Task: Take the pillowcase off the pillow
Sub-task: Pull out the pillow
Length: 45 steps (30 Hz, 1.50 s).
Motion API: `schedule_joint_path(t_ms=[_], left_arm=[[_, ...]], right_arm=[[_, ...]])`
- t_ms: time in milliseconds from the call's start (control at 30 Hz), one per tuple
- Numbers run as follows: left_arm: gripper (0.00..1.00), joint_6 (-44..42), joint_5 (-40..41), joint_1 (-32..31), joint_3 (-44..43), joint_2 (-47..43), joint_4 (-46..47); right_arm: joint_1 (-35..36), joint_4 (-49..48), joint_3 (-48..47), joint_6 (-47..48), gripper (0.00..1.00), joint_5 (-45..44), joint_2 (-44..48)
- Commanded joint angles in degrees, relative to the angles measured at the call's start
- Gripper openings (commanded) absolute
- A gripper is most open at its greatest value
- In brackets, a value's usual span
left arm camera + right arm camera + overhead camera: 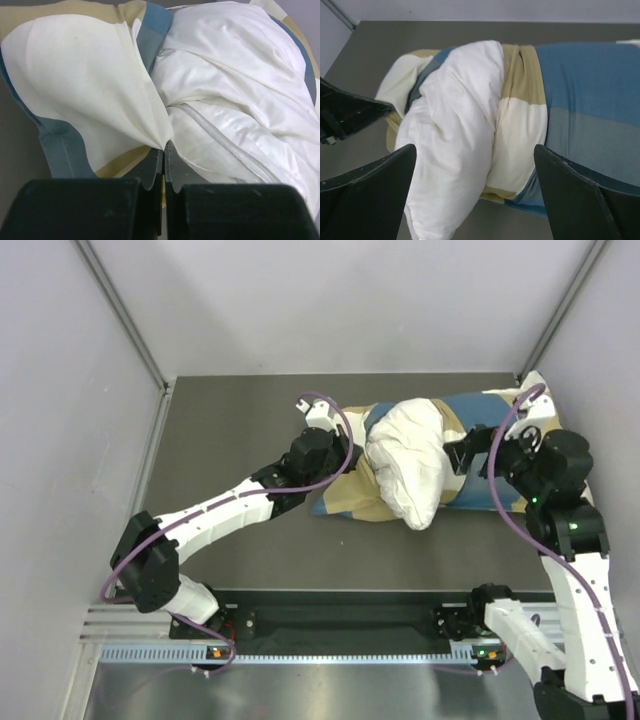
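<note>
Pillow bulging halfway out of the checked pillowcase, just right of the table's middle.
The left gripper is clamped on a cream fold of the pillowcase; the right gripper hangs over the pillow, jaws spread wide, holding nothing.

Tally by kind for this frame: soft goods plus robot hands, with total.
Plump plain white pillow: 1
Blue, tan and cream checked fabric pillowcase: 1
Black two-finger robot hands: 2 (left hand, right hand)
Total: 4
</note>
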<state>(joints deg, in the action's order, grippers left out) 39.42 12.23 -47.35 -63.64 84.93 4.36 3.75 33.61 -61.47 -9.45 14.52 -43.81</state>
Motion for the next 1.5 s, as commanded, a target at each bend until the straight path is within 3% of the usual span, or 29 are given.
schedule_joint_path(t_ms=[0,100,267,433,700,833,1100,1167,1200,1267,1300,1333,1467], left_arm=[[0.00,-1.9,2.7,-0.3,-1.8,-0.7,3.4],[0.00,-1.6,2.8,-0.3,-0.7,-1.9,3.2],[0.00,-1.1,4.3,-0.3,2.2,-4.4,2.1],[0.00,-0.6,3.8,-0.4,4.2,-5.6,2.0],[0.00,-1.3,6.0,-0.2,5.8,-6.6,1.5],[0.00,-1.4,8.1,0.2,6.8,-7.3,1.0],[0.00,-1.0,5.8,4.8,8.5,-9.5,-0.3],[0.00,-1.3,5.3,5.6,7.2,-9.4,-2.0],[0.00,-1.3,4.7,6.5,6.7,-9.4,-2.6],[0.00,-1.1,4.5,7.1,5.5,-9.6,-4.2],[0.00,-1.0,4.6,7.2,5.1,-10.1,-4.2],[0.00,-1.0,5.1,7.3,4.6,-10.5,-6.0],[0.00,-0.4,6.5,8.7,4.3,-12.6,-7.7]], right_arm=[[4.9,2.9,-9.3,4.5,1.00,-2.1,-1.4],[11.9,3.7,-12.8,5.8,1.00,-4.8,-6.4],[27.0,1.9,-16.6,8.6,1.00,-19.8,-17.7],[33.9,2.4,-22.3,13.8,1.00,-28.3,-31.7],[34.7,4.0,-22.7,17.2,1.00,-36.7,-42.3],[34.7,4.0,-18.6,16.8,1.00,-43.2,-42.0],[33.2,5.8,-9.8,12.7,0.99,-44.0,-41.4],[32.1,5.6,-8.2,10.7,0.80,-42.0,-40.8],[31.8,5.1,-7.8,10.1,0.55,-41.3,-40.5],[31.1,4.3,-6.3,9.8,0.29,-39.4,-39.1],[31.1,3.8,-6.0,8.2,0.08,-38.9,-38.5],[31.0,3.9,-5.5,8.0,0.01,-38.6,-37.9],[31.0,4.2,-4.3,8.0,0.00,-38.1,-32.5]])
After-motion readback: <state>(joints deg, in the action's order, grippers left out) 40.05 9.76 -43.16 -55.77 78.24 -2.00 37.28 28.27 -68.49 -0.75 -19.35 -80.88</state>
